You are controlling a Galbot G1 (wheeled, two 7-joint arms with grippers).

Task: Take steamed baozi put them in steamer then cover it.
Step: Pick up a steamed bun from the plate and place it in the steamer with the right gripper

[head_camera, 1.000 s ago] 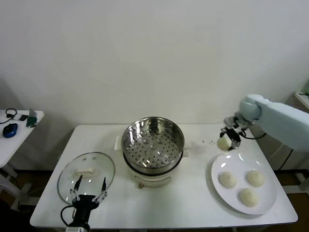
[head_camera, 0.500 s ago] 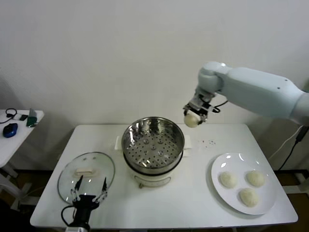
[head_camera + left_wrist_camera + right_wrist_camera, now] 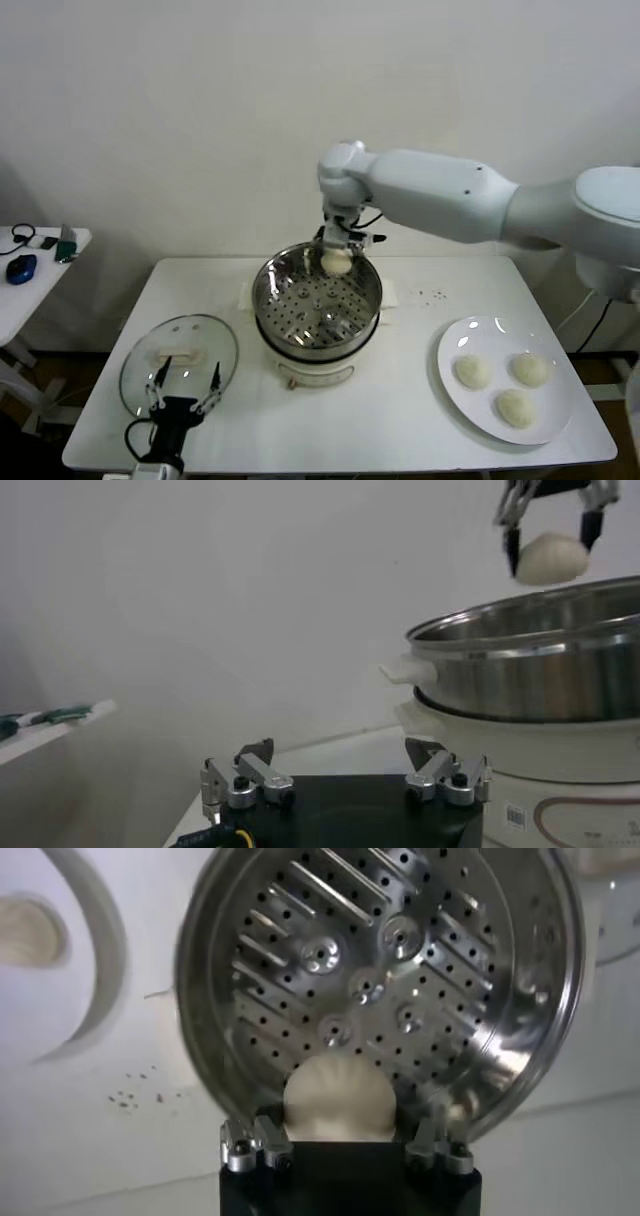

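Right pincer (image 3: 337, 262) pinching one steamed baozi (image 3: 336, 263) above the far inner edge of the steamer (image 3: 316, 297), the bun clear of the perforated floor. The steamer stands at the centre of the white bench (image 3: 400, 420). Three further baozi (image 3: 500, 385) lie on a white plate (image 3: 549, 420) at the bench's right end, well apart from the steamer. The cover (image 3: 179, 364), a glass lid with a pale handle, lies flat left of the steamer. Left pincer (image 3: 182, 388), fingers spread, hangs at the cover's near edge, holding nothing.
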